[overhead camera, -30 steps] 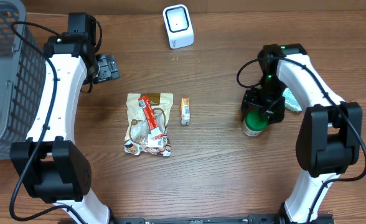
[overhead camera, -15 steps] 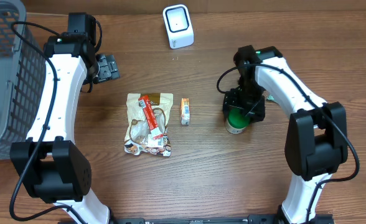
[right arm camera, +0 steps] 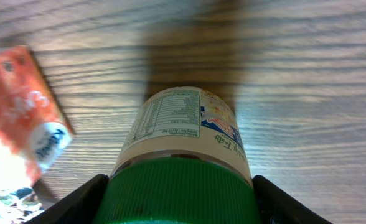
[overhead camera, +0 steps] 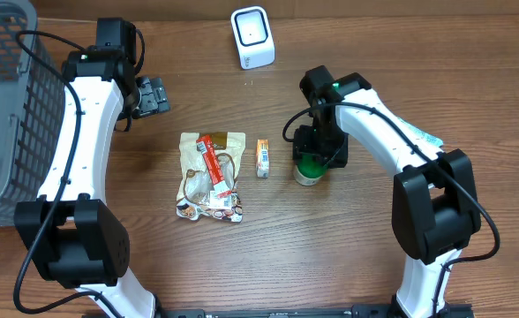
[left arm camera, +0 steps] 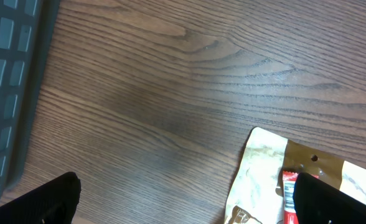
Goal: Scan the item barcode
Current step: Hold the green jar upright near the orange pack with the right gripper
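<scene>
**Bottle in right fingers, scanner not reached**

My right fingers (right arm camera: 83, 199) were partly closed on the green cap of the bottle (overhead camera: 309, 170), which stood upright just right of the orange packet (overhead camera: 262, 157). The scanner (overhead camera: 252, 37) lay well apart, toward the counter's far edge and slightly left. My left fingers (left arm camera: 43, 202) gaped wide and empty. Versus a second earlier, the bottle had travelled left with me.
</scene>
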Controlling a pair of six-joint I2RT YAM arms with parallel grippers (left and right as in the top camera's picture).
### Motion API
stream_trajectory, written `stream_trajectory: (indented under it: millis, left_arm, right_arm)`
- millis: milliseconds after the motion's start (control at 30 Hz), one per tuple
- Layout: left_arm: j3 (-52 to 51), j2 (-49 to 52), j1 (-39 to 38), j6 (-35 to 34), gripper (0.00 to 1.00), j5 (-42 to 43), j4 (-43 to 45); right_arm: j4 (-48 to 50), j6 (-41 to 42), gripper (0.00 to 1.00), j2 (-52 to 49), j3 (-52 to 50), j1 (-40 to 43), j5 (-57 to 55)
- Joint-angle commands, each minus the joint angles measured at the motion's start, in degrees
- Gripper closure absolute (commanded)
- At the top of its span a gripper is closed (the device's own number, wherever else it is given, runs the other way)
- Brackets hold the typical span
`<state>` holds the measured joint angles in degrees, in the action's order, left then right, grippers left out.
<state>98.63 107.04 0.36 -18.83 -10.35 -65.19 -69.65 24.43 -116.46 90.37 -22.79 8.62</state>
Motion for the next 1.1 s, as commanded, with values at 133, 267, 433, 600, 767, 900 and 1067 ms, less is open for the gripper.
stream_trajectory:
  millis: [133,267,433,600,767,900,1067]
  left_arm:
    - [0.9,-1.0,-0.4,1.3,0.01,-0.6,-0.1]
    - [0.9,-1.0,-0.4,1.3,0.00,-0.6,-0.1]
    - [0.9,-1.0,-0.4,1.3,0.01,-0.6,-0.1]
    - [0.9,-1.0,-0.4,1.3,0.00,-0.6,-0.1]
    - [0.9,-1.0,-0.4,1.3,0.00,-0.6,-0.1]
    - [0.9,-1.0,-0.4,1.3,0.00,-0.6,-0.1]
    - [0.9,-1.0,-0.4,1.3,0.00,-0.6,-0.1]
  right_arm:
    - [2.1,0.2,0.32,0.7,-0.3,-1.3,-6.5]
    - [2.2,0.2,0.32,0.7,-0.3,-1.7,-9.0]
    - [2.8,0.2,0.31,0.7,-0.3,-1.7,-10.1]
    - [3.0,0.2,0.26,0.7,-0.3,-1.7,-10.0]
    - [3.0,0.2,0.24,0.7,-0.3,-1.7,-9.4]
    - [2.7,0.2,0.24,0.7,-0.3,-1.7,-9.4]
    - [2.1,0.2,0.22,0.7,-0.4,-1.7,-9.5]
